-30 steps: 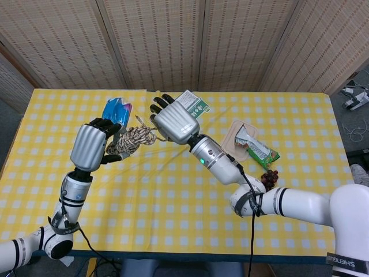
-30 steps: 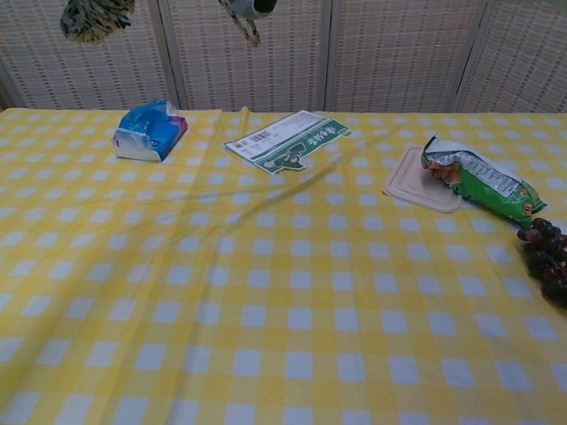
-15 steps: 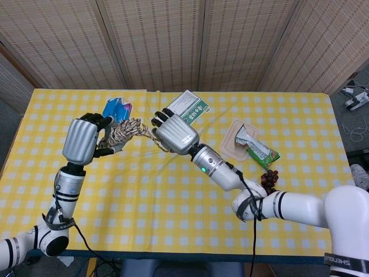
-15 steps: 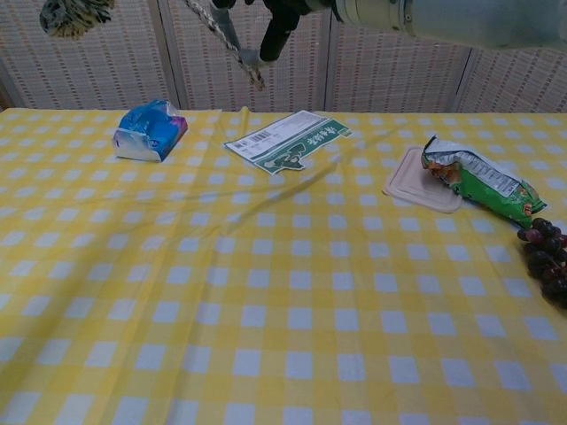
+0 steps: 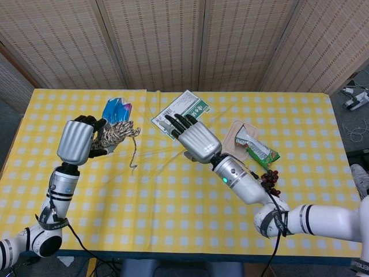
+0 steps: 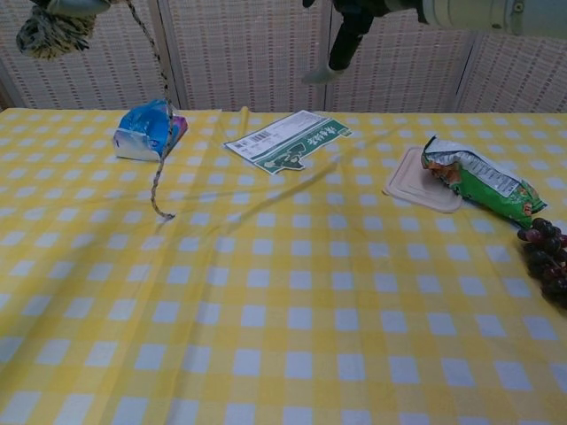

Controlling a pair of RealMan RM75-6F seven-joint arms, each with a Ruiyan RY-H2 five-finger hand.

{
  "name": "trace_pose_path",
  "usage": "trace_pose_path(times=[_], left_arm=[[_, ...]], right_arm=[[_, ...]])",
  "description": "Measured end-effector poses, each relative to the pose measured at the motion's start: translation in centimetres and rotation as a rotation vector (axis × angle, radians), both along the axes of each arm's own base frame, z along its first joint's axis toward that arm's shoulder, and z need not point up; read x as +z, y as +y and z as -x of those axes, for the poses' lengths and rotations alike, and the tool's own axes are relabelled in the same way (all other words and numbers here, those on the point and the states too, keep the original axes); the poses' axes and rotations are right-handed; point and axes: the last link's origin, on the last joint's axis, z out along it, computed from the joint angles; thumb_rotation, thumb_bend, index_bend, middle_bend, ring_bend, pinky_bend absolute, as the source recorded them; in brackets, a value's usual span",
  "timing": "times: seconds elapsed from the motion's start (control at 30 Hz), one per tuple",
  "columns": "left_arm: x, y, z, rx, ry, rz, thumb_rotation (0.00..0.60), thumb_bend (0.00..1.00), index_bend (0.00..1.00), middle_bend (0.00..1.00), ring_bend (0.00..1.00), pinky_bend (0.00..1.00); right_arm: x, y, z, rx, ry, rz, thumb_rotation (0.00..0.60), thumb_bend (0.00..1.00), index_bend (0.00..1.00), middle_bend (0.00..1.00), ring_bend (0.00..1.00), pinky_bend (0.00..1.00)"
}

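Rope bundle (image 5: 113, 134) in left hand (image 5: 78, 140), loose end (image 6: 160, 189) clearest in chest view

Head view: high above the near edge, looking steeply down — takes in the whole checked tablecloth (image 5: 173, 190) and both arms.
Chest view: low, near, facing the reed screens (image 6: 248, 53).
Shared: green-white carton (image 5: 187, 107) (image 6: 288, 142), snack bag (image 5: 258, 151) (image 6: 483, 186).

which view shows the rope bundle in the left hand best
The head view: the rope bundle shows whole in the left hand, its loose end hanging beside it. The chest view cuts the bundle off at the top edge, but shows the loose end's tip down at the tablecloth.
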Motion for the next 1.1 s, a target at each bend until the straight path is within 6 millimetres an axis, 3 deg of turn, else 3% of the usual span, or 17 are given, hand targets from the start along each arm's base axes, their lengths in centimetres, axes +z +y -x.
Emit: trace_pose_path(times=[0.3,0.53,0.93,1.1], left_arm=[[0.1,0.1,1.5,0.060,0.062,-0.002,0.586,0.24,0.70,0.72,0.53,0.51],[0.4,0.2,2.4,0.095,0.088,-0.017,0.580,0.24,0.70,0.72,0.53,0.51],[1.0,0.1,3.6,0.127,0.106,-0.042,0.572,0.24,0.70,0.72,0.53,0.51],[1.2,0.0,3.7,0.129,0.114,-0.052,0.572,0.24,0.70,0.72,0.53,0.51]], right_arm=[[4.7,4.2,7.3,-0.138,0.012,0.111,0.600,0.34,0.00,0.09,0.04,0.13],[7.5,8.9,13.7,-0.249,0.023,0.199,0.600,0.36,0.00,0.11,0.04,0.13],[10.4,17.3,21.6,-0.352,0.003,0.351,0.600,0.36,0.00,0.13,0.04,0.13],[10.6,20.4,24.1,-0.420,-0.012,0.369,0.600,0.36,0.00,0.13,0.04,0.13]])
